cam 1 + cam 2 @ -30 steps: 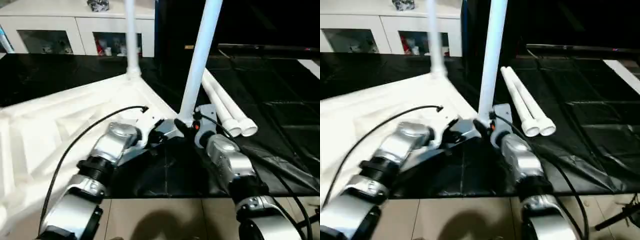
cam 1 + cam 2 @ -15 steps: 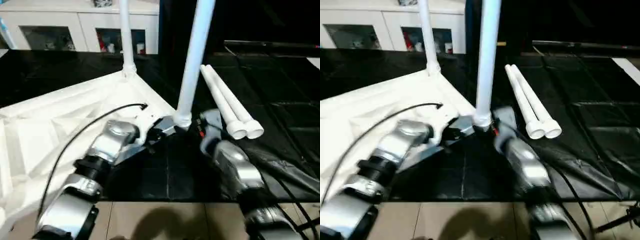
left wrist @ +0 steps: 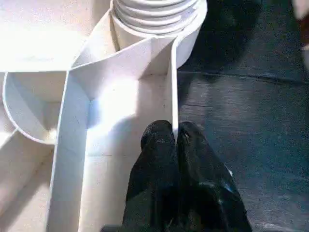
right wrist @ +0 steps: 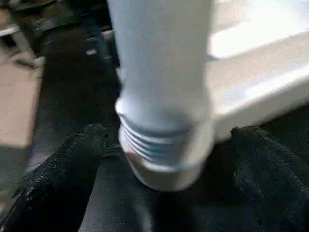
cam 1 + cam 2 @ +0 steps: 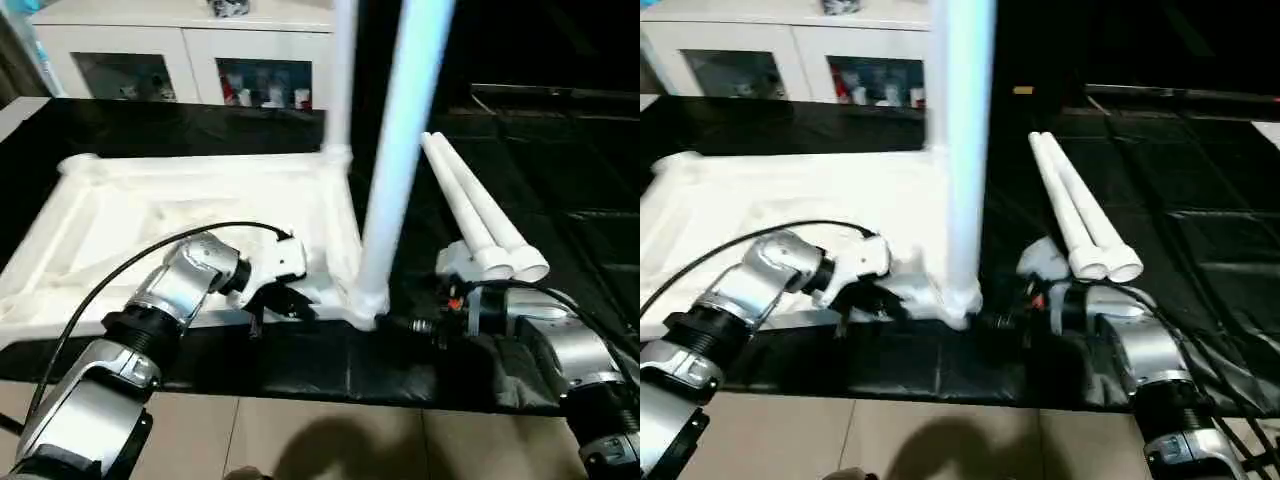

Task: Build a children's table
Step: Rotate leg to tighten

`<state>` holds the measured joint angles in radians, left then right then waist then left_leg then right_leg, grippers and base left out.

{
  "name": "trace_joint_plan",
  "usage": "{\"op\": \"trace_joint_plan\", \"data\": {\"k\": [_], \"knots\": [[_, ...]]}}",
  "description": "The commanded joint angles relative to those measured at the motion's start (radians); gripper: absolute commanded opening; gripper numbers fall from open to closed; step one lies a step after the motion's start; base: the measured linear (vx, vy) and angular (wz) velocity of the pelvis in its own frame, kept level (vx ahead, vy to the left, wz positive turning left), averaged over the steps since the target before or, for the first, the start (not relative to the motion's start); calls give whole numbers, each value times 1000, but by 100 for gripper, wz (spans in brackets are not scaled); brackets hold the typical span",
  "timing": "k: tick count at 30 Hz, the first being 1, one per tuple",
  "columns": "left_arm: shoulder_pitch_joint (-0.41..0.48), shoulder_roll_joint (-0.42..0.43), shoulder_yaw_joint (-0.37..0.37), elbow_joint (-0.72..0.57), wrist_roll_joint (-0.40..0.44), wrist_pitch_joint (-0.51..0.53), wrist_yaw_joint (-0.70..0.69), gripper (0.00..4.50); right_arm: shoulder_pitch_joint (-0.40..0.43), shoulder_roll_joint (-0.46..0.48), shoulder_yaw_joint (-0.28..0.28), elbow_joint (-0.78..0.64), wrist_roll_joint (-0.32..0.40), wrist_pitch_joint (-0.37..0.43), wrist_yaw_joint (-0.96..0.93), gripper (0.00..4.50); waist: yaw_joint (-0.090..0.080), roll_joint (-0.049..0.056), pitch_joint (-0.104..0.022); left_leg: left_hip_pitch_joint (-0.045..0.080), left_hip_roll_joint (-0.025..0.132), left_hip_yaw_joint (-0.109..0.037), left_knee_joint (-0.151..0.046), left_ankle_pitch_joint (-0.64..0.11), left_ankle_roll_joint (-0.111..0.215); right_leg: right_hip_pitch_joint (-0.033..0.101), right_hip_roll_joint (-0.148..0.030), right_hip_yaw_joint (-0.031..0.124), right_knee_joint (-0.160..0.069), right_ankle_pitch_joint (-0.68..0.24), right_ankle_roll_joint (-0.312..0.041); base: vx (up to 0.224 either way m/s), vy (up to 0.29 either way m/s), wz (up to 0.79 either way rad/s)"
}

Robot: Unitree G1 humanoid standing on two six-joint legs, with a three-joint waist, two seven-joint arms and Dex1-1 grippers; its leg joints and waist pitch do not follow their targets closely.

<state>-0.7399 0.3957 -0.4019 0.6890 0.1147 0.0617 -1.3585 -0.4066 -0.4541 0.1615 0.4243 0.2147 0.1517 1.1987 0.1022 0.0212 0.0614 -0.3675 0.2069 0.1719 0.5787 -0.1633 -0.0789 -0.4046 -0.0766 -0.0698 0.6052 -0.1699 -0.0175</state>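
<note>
Since a second ago your right gripper (image 4: 164, 145) has let go of the near upright leg (image 5: 395, 190) and its two fingers (image 4: 63, 169) are now standing spread wide on either side of the leg's ribbed base without touching it. The table top has also turned, so you are now seeing it more squarely than before, lying ribbed side up on the black sheet (image 5: 560, 180).

Your left gripper (image 3: 176, 140) is staying pinched shut on the thin outer wall of the table top, just beside the near right corner socket (image 3: 159, 29), with one finger (image 3: 157, 150) inside the rim and the other outside it. That socket is holding the near upright leg, whose threaded end is showing above the socket's lip. You are looking at a second upright leg (image 5: 340, 80) standing in the far right corner of the top.

Two loose legs (image 5: 480, 220) are lying side by side on the black sheet to the right of the top, their wide ends pointing toward your right forearm. A white cabinet (image 5: 190, 60) with glass doors is standing at the far side.
</note>
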Motion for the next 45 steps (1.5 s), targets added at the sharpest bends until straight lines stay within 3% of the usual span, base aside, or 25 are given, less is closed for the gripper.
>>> {"op": "trace_joint_plan", "data": {"k": [1, 4, 7, 8, 10, 13, 22, 30, 33, 34, 36, 38, 40, 41, 45], "knots": [[-15, 0, -47, 23, 25, -42, -50, 0, -21, -18, 18, -29, -11, 10, 44, 447, -1, 3, -73, 12, 20, 1, -59, -267, 46, 55, -56, 39, -79, -244, -228, 0, 0, 0], [-24, 10, -65, 32, 25, -87, -109, 0, -71, 8, 50, 18, -36, -6, 66, 447, 1, -4, -73, 10, 19, 0, -61, -261, 39, 56, -60, 39, -80, -282, -214, 0, 0, 0], [-24, 14, -72, 27, 27, -101, -131, 0, -100, 26, 59, 50, -31, -6, 74, 447, 4, 0, -74, 14, 22, 1, -59, -257, 36, 51, -60, 40, -78, -276, -219, 0, 0, 0], [-24, 14, -73, 28, 28, -103, -131, 0, -102, 27, 60, 52, -31, -7, 76, 418, 6, -5, -75, 12, 23, 1, -60, -251, 37, 53, -60, 40, -77, -260, -223, 0, 0, 0], [-24, 13, -76, 30, 30, -109, -130, 0, -104, 30, 66, 58, -29, -8, 86, 410, 10, -1, -76, 12, 24, 0, -60, -242, 37, 53, -60, 40, -72, -234, -229, 0, 0, 0], [-32, 9, -78, 54, 33, -132, -131, 0, -108, 31, 77, 65, -34, -9, 103, 376, 9, -6, -76, 10, 22, 1, -59, -235, 40, 56, -59, 40, -70, -215, -230, 0, 0, 0], [-35, 8, -79, 69, 38, -152, -131, 0, -115, 44, 81, 89, -38, -20, 113, 294, 11, -3, -75, 11, 21, 1, -59, -242, 36, 54, -61, 40, -75, -272, -212, 0, 0, 0], [-41, -1, -72, 99, 51, -141, -92, 0, -100, 62, 62, 81, -5, 14, 103, 277, 10, 0, -75, 11, 20, 1, -59, -244, 36, 55, -59, 40, -75, -266, -215, 0, 0, 0], [-55, -54, -7, 127, 17, -29, 29, 0, -76, 93, 34, 58, 7, 54, 23, 275, 12, -3, -70, 20, 20, 4, -58, -268, 28, 47, -60, 40, -82, -311, -213, 0, 0, 0], [-64, -82, 25, 129, -1, 22, 93, 0, -70, 119, 23, 63, -13, 49, -58, 275, 10, -9, -69, 18, 17, 3, -59, -269, 24, 50, -61, 40, -85, -352, -200, 0, 0, 0], [-76, -110, 62, 125, -21, 95, 163, 0, -72, 158, 9, 82, -40, 42, -170, 275, 1, -2, -67, 14, 15, -4, -64, -291, 4, 50, -63, 36, -91, -428, -169, 0, 0, 0], [-88, -136, 90, 121, -24, 161, 247, 0, -93, 208, -15, 119, -58, 56, -298, 275, -6, -5, -66, 16, 15, -5, -65, -302, -3, 47, -63, 35, -94, -450, -158, 0, 0, 0], [-93, -154, 104, 114, -24, 195, 297, 0, -116, 255, -41, 148, -56, 67, -393, 275, -24, -5, -65, 11, 9, -10, -65, -321, -4, 50, -62, 30, -99, -485, -144, 0, 0, 0], [-97, -176, 123, 109, -30, 226, 346, 0, -139, 298, -59, 176, -62, 75, -484, 275, -29, 0, -66, 10, 9, -9, -64, -314, -2, 48, -61, 32, -98, -477, -141, 0, 0, 0], [-119, -233, 179, 105, -32, 293, 499, 0, -196, 400, -93, 237, -89, 84, -706, 274, -50, 1, -71, 6, 7, -6, -60, -279, 2, 47, -56, 35, -91, -372, -176, 0, 0, 0]]}}
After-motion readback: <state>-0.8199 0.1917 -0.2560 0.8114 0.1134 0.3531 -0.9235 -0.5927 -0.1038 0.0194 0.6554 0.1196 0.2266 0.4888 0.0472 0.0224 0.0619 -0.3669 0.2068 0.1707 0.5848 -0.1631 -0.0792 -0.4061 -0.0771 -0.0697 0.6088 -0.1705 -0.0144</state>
